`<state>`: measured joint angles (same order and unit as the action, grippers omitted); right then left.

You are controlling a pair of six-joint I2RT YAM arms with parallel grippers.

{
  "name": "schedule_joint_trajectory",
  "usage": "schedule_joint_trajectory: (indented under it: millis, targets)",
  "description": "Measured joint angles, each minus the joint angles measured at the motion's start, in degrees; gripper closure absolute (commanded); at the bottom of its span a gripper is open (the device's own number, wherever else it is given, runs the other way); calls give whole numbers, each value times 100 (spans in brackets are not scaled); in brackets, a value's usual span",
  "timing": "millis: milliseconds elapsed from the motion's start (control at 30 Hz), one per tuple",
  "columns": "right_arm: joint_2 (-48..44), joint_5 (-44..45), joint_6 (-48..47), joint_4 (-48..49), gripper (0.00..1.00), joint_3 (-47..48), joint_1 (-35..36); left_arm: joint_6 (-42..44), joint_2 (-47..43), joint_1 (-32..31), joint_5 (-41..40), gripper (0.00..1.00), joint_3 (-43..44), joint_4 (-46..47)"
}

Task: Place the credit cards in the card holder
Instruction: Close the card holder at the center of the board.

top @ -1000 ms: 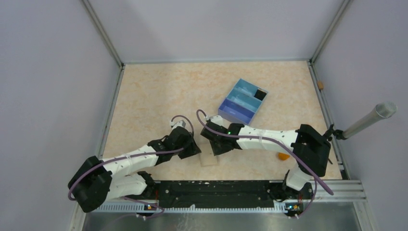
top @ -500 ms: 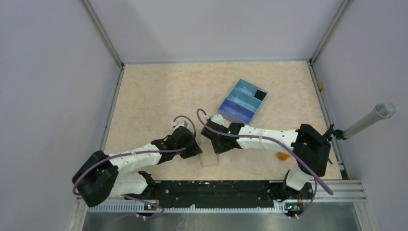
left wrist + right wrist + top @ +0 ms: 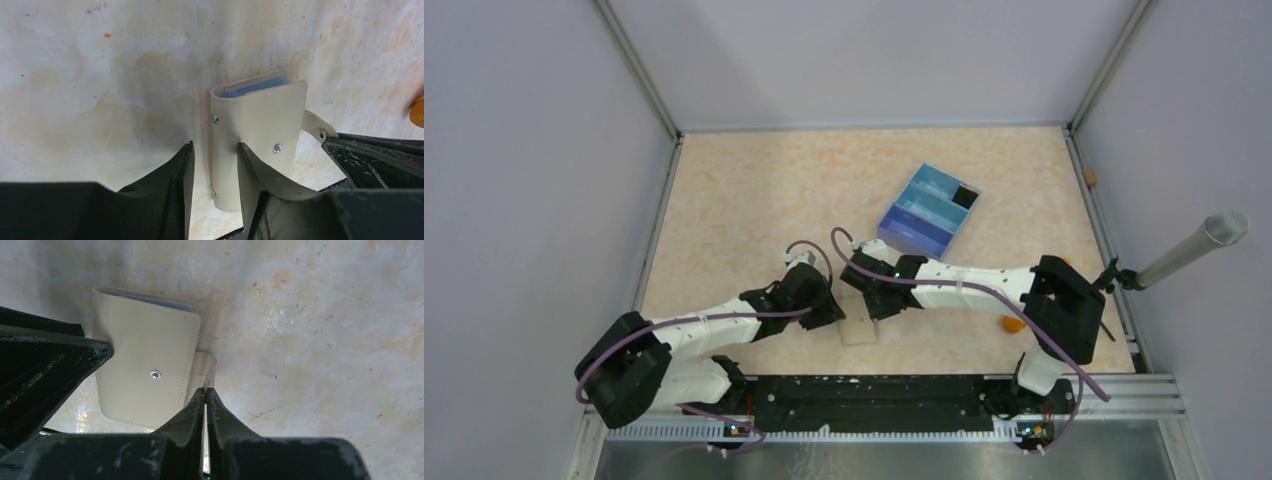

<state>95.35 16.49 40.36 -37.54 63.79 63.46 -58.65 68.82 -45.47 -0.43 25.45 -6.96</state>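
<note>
The beige card holder (image 3: pixel 858 331) lies folded on the table near the front edge, between my two grippers. Light-blue credit cards (image 3: pixel 255 87) show as a thin edge inside its far end, also in the right wrist view (image 3: pixel 161 302). My left gripper (image 3: pixel 214 148) is open, its jaws straddling the holder's (image 3: pixel 260 122) left folded edge, one finger (image 3: pixel 248 165) resting on the cover. My right gripper (image 3: pixel 205 388) is shut on the holder's snap strap (image 3: pixel 204 365), beside the cover (image 3: pixel 145 365). In the top view the left gripper (image 3: pixel 828 312) and right gripper (image 3: pixel 880 306) flank the holder.
A blue three-compartment tray (image 3: pixel 929 211) stands further back, right of centre. A small orange object (image 3: pixel 1014 323) lies by the right arm's base and shows in the left wrist view (image 3: pixel 418 111). A microphone (image 3: pixel 1194 248) juts in at right. The black base rail (image 3: pixel 874 395) runs along the front.
The left arm has swung its elbow inward and its gripper has closed in slightly on the holder. The holder has stayed in place. The right gripper has just closed on the strap.
</note>
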Motion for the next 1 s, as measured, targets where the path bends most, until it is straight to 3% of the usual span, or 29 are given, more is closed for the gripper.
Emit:
schedule_joint_trajectory:
  millis: [1000]
  targets:
    - [52, -868, -33, 942, 100, -269, -26, -175, 221, -197, -146, 68, 50, 131]
